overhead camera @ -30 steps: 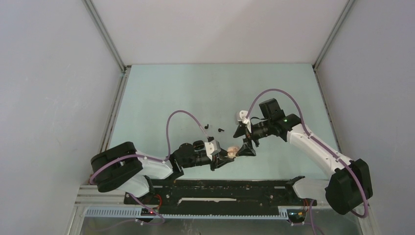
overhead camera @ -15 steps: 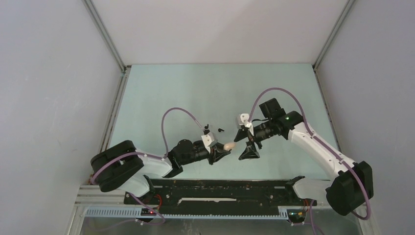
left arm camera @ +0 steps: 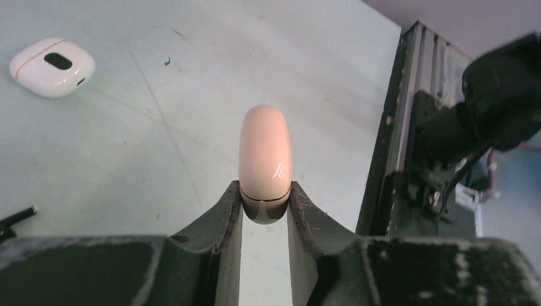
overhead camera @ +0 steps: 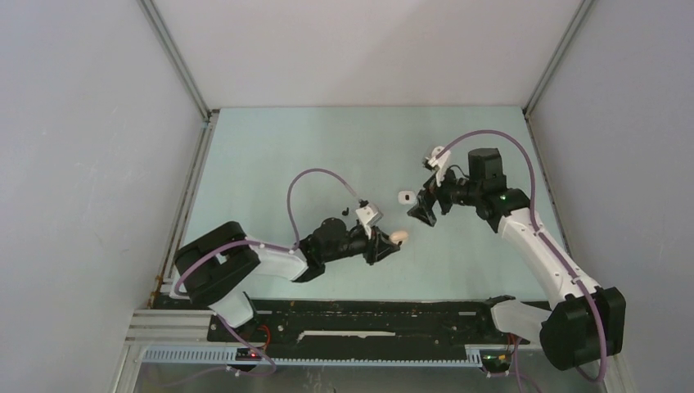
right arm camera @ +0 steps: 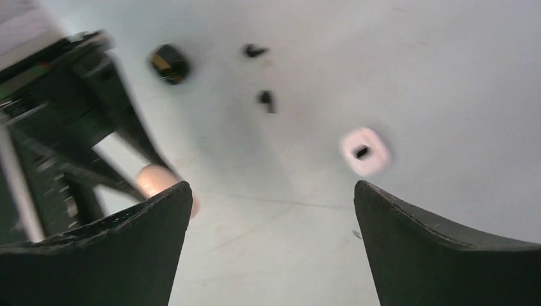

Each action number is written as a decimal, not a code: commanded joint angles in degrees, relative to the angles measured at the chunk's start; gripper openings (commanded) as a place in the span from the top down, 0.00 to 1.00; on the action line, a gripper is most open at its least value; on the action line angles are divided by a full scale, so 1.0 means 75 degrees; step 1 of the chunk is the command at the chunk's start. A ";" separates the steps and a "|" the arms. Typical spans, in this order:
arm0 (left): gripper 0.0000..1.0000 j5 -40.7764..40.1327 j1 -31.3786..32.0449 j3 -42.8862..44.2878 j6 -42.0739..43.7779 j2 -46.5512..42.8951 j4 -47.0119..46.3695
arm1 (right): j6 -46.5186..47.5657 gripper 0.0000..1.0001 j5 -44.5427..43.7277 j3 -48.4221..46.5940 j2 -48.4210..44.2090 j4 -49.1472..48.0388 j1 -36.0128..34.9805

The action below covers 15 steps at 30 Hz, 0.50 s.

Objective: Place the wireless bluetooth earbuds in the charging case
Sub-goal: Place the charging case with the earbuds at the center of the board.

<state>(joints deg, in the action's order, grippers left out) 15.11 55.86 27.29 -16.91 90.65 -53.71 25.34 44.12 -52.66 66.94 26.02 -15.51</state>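
My left gripper (overhead camera: 383, 246) is shut on a beige charging case (overhead camera: 398, 237), holding it well above the table. In the left wrist view the fingers (left arm camera: 229, 210) pinch the lower end of the case (left arm camera: 265, 150), whose gold seam looks closed. My right gripper (overhead camera: 425, 210) hangs open further back and right, nothing between its fingers (right arm camera: 159, 220). Two black earbuds (right arm camera: 255, 50) (right arm camera: 268, 100) lie on the table beyond it; only one dark earbud (overhead camera: 345, 210) shows from above. A white case (overhead camera: 404, 196) (right arm camera: 364, 151) lies shut between the two grippers.
A small black case-like object (right arm camera: 169, 62) sits near the black earbuds. The white case (left arm camera: 52, 66) is far left in the left wrist view. The black rail (overhead camera: 368, 315) runs along the near edge, and grey walls enclose the pale green table (overhead camera: 327, 147).
The right gripper drew back from the beige case, up and to the right, and opened wide, uncovering the white case. The left gripper carried the beige case right and slightly farther back.
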 commanded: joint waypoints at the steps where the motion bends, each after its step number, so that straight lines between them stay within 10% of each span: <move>1: 0.95 -0.0345 -0.0041 0.1337 -0.1339 0.0491 0.1067 | -0.1675 0.00 -0.2921 0.0390 -0.0546 -0.2030 0.0337; 5: 0.91 -0.0310 -0.0053 0.3009 -0.2204 0.1249 0.2432 | -0.2625 0.00 -0.4855 0.0604 -0.0909 -0.2583 0.1210; 15: 0.87 0.0246 -0.0149 0.5765 -0.4175 0.3579 0.4169 | -0.3231 0.00 -0.3912 0.0860 -0.1501 -0.2690 0.2443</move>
<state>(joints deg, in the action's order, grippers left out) 14.96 55.57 65.89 -40.10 112.62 -28.42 3.33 13.69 -46.61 57.41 9.58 2.85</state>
